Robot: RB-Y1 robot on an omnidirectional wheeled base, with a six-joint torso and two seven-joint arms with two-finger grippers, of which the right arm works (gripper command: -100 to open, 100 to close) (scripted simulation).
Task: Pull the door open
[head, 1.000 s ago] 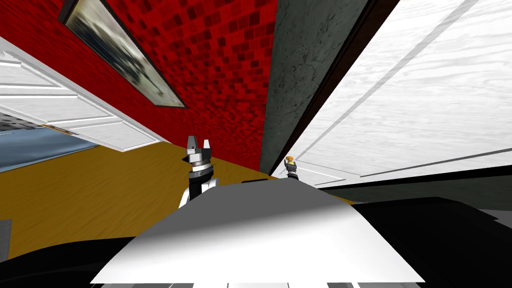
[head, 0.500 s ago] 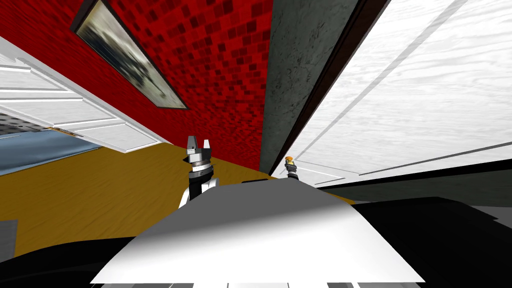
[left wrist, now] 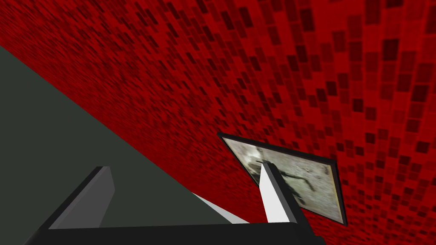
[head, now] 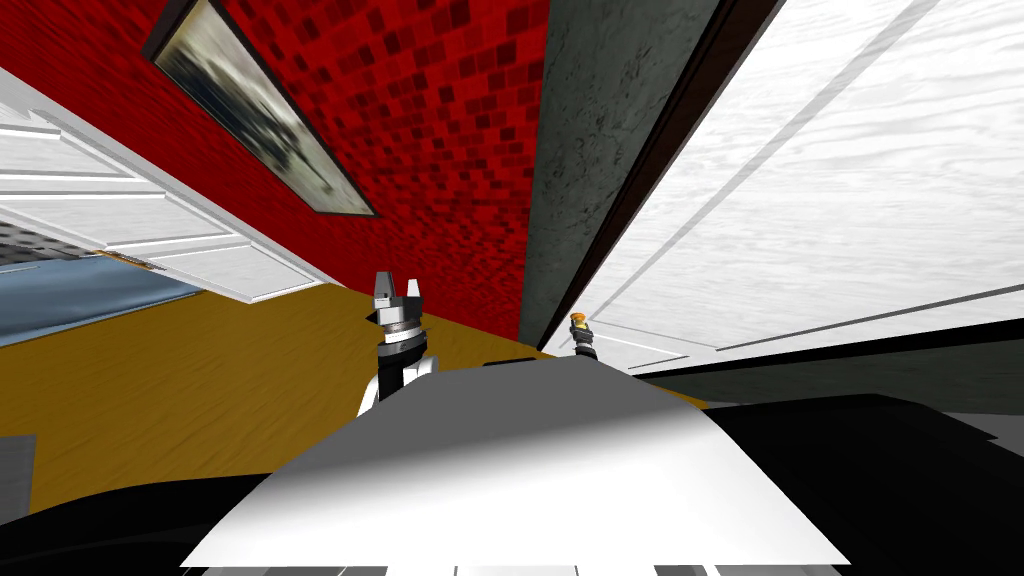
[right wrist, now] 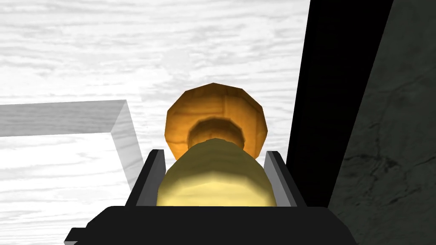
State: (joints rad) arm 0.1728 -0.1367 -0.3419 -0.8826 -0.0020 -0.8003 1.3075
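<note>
Right gripper [right wrist: 214, 159] clamped on yellow door knob [right wrist: 217, 183]: one finger [right wrist: 154, 170] pressed against each side, knob filling gap between them. Knob's neck ran to orange round rose [right wrist: 217, 108] on white wood-grain door [right wrist: 106, 51]. Knob sat close to door's edge; black strip [right wrist: 336, 85] lay between that edge and grey wall [right wrist: 396, 149]. In head view door stood right of centre, knob low on it. Left gripper [head: 397, 290] was raised over brown floor [head: 200, 380], left of door, fingers spread apart, holding nothing.
</note>
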